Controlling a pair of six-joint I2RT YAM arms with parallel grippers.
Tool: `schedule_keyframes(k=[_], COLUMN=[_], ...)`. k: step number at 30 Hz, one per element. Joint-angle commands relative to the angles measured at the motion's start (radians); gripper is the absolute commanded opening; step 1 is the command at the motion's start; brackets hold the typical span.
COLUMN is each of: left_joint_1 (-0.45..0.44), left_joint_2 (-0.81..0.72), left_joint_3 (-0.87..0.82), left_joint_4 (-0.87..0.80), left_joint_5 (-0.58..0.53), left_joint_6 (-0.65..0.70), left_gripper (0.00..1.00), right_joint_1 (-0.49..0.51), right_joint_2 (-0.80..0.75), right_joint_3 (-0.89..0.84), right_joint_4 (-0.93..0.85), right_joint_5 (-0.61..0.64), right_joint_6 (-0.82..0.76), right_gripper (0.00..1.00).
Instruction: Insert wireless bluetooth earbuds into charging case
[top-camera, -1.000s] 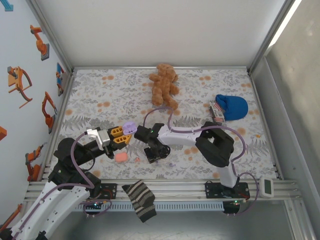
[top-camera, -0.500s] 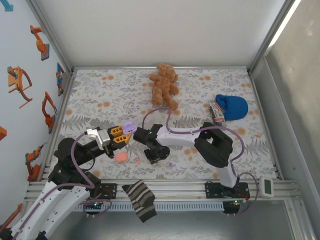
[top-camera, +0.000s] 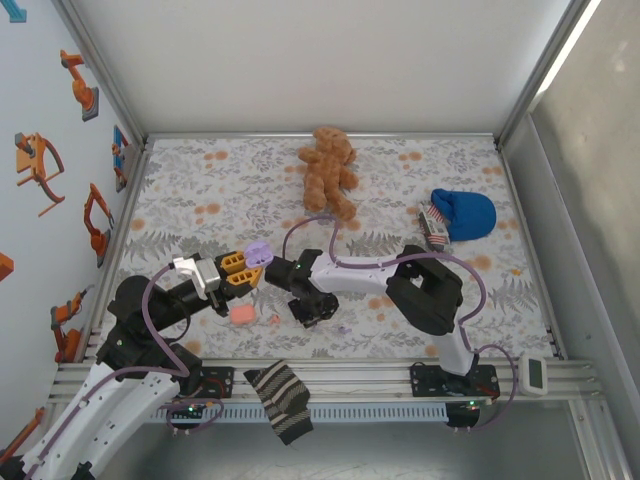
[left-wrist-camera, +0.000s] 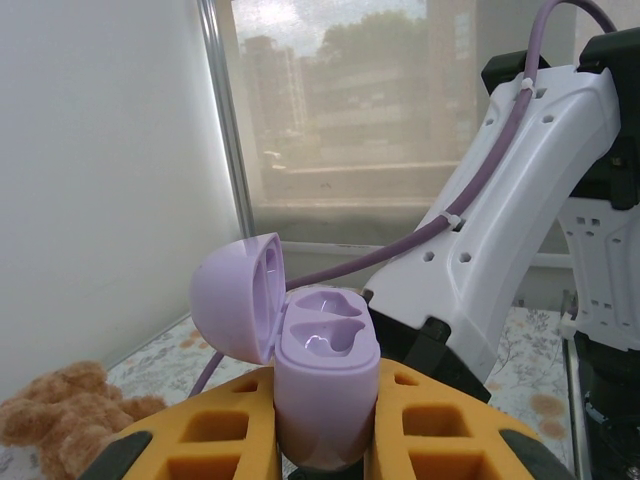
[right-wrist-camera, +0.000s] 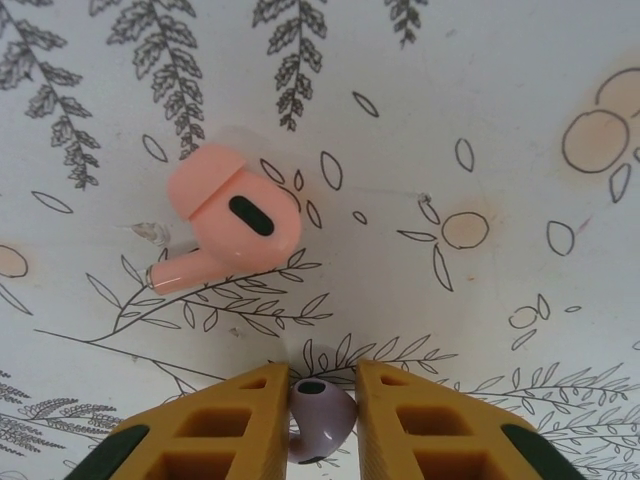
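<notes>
My left gripper (top-camera: 243, 268) is shut on a lilac charging case (left-wrist-camera: 325, 370), held upright above the table. Its lid is swung open to the left and both wells are bare. Low over the mat, my right gripper (right-wrist-camera: 322, 420) is shut on a lilac earbud (right-wrist-camera: 322, 428) pinched between its yellow fingers. A salmon-pink earbud (right-wrist-camera: 225, 225) lies on the mat just ahead of those fingers. From above, the right gripper (top-camera: 305, 312) sits right of the pink earbud (top-camera: 271, 320) and a small salmon-pink case (top-camera: 241, 314). Another tiny lilac bit (top-camera: 343, 327) lies further right.
A brown teddy bear (top-camera: 328, 170) lies at the back centre. A blue cap-like thing (top-camera: 465, 213) with a brush (top-camera: 432, 222) sits at the right. A striped sock (top-camera: 280, 400) hangs over the front rail. The right arm's white link (left-wrist-camera: 500, 200) stands close behind the lilac case.
The right gripper's jaws have closed on the lilac earbud, and its arm has edged slightly left. The left gripper and the lilac case have stayed still.
</notes>
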Motion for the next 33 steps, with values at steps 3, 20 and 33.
schedule_keyframes(k=[3,20,33], left_joint_1=[-0.006,-0.005,-0.004], left_joint_2=[-0.007,0.01,0.073], left_joint_3=[-0.001,-0.03,-0.083], left_joint_4=[0.009,0.059,0.174], left_joint_5=[-0.003,-0.006,-0.005], left_joint_6=[0.017,-0.053,-0.15], left_gripper=[0.03,0.03,0.02], right_joint_1=[0.012,-0.051,-0.157], right_joint_2=[-0.021,-0.258,-0.605], right_joint_3=[-0.017,-0.101,-0.103], right_joint_4=[-0.018,-0.004,0.027], right_joint_5=[0.023,0.147,0.265], right_joint_6=[-0.005,-0.078,-0.321], right_gripper=[0.19,0.19,0.19])
